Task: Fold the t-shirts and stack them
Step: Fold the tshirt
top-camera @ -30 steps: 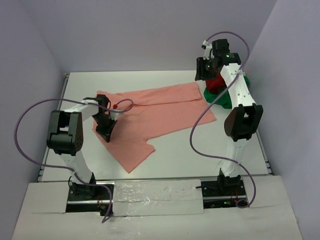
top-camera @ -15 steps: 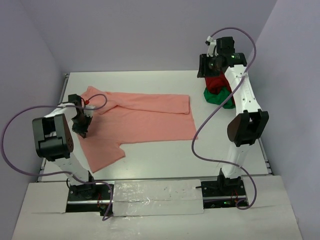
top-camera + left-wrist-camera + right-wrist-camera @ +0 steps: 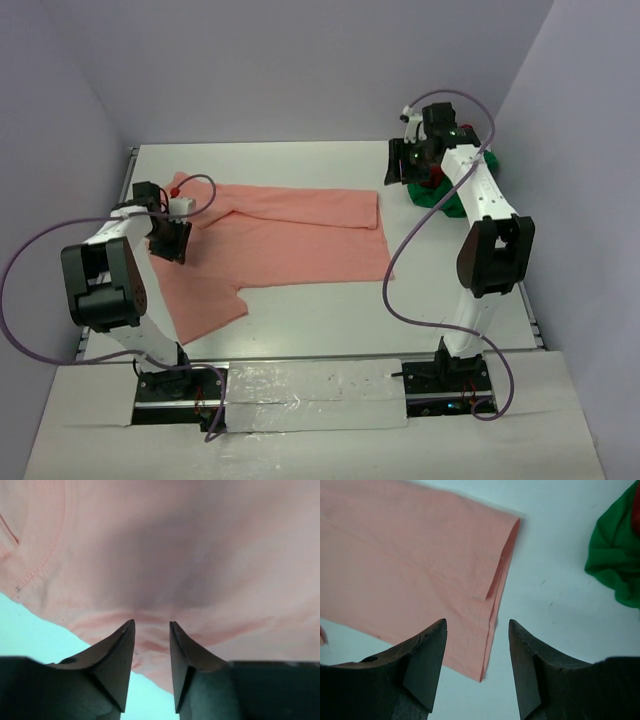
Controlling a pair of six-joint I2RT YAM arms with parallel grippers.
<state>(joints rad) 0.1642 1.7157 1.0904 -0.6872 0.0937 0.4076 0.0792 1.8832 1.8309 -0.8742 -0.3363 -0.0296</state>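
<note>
The salmon-pink t-shirt (image 3: 290,235) lies spread flat across the table, with one sleeve pointing toward the near left. My left gripper (image 3: 170,242) stands open at its left end. In the left wrist view the fingertips (image 3: 151,625) hover just above wrinkled pink cloth (image 3: 200,555) near the collar, gripping nothing. My right gripper (image 3: 398,165) is open above the shirt's far right corner. In the right wrist view its jaws (image 3: 476,622) straddle the folded pink edge (image 3: 492,605) without touching. The bright green t-shirt (image 3: 428,193) and the dark red t-shirt (image 3: 436,178) lie bunched together behind the right arm.
The white table (image 3: 330,320) ends at a metal rail on the left and right. Purple walls close in at the back and sides. Purple cables loop off both arms. Green cloth (image 3: 615,560) lies just right of my right gripper.
My left gripper dragged the pink shirt leftward and flat, then opened and let go of it. My right gripper dropped slightly toward the shirt's right corner and widened.
</note>
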